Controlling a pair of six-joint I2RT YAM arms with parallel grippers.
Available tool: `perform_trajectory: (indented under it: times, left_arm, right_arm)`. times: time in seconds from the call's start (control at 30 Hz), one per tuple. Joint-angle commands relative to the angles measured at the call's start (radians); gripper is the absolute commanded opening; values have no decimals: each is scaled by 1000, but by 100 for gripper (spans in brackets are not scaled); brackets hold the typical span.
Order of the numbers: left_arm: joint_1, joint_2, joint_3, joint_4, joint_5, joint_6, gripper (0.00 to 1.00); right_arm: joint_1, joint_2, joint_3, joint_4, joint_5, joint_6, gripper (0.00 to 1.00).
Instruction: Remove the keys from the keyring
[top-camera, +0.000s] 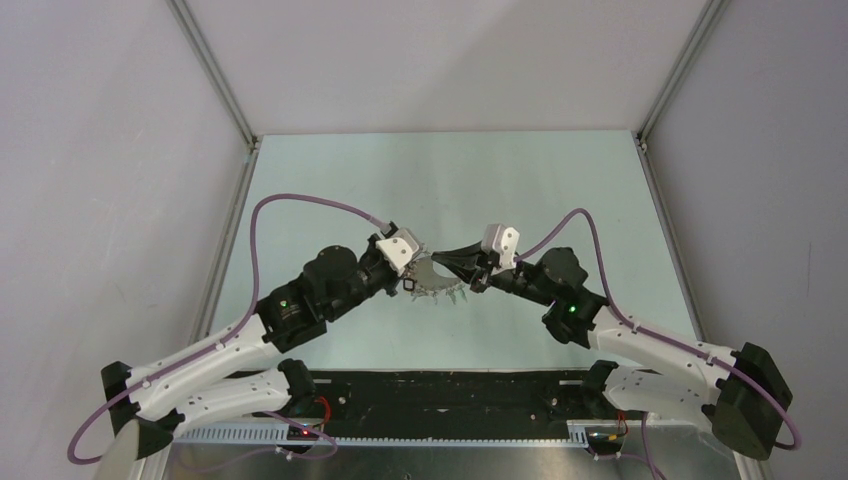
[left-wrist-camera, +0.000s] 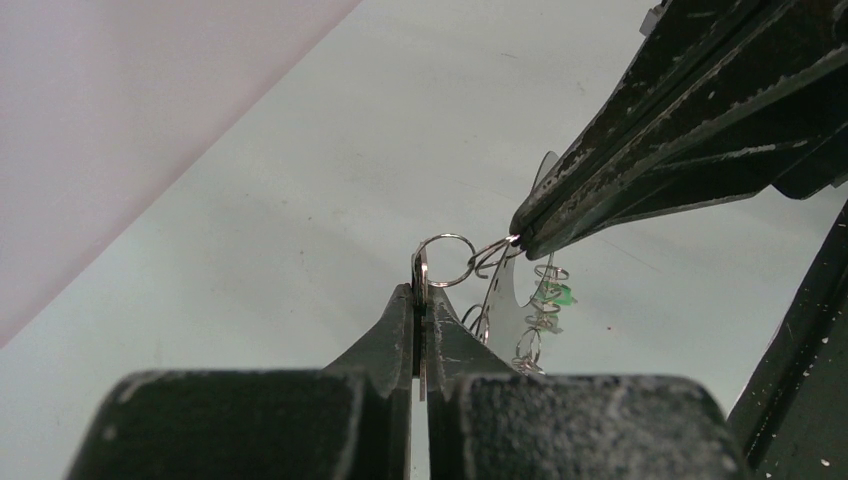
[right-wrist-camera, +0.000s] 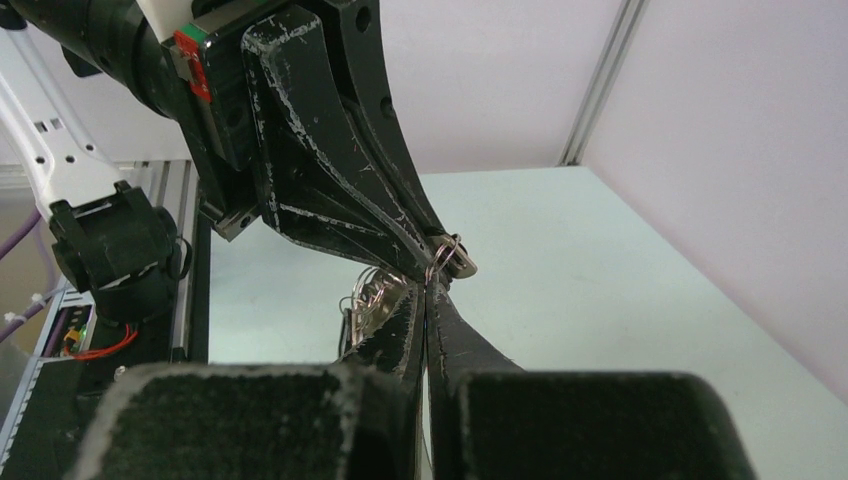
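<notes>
My left gripper (top-camera: 420, 268) (left-wrist-camera: 421, 292) is shut on the edge of a plain silver key (left-wrist-camera: 421, 272), which carries a small split ring (left-wrist-camera: 447, 260). My right gripper (top-camera: 436, 259) (right-wrist-camera: 428, 292) is shut on the thin wire of the keyring (left-wrist-camera: 497, 275) right beside it; its fingertips (left-wrist-camera: 522, 232) nearly touch the left ones. The bunch is held above the table. The other keys (top-camera: 445, 293) hang below on small rings, among them a green tag (left-wrist-camera: 553, 293) and a silver blade (left-wrist-camera: 512, 300). In the right wrist view the silver key (right-wrist-camera: 459, 258) sticks out under the left fingers (right-wrist-camera: 330, 160).
The pale green table (top-camera: 450, 180) is walled by grey panels with metal corner posts (top-camera: 215, 75) on three sides. A black rail (top-camera: 450, 390) with the arm bases runs along the near edge.
</notes>
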Motion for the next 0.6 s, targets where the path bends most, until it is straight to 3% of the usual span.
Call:
perform_trajectory:
  times: [0.0, 0.57]
  left_arm:
    - [8, -24, 7, 57, -50, 31, 0]
    - [-7, -3, 8, 56, -42, 48, 0]
  right_arm:
    - [21, 3, 18, -48, 50, -19, 0]
    - [248, 192, 168, -192, 594, -147, 0]
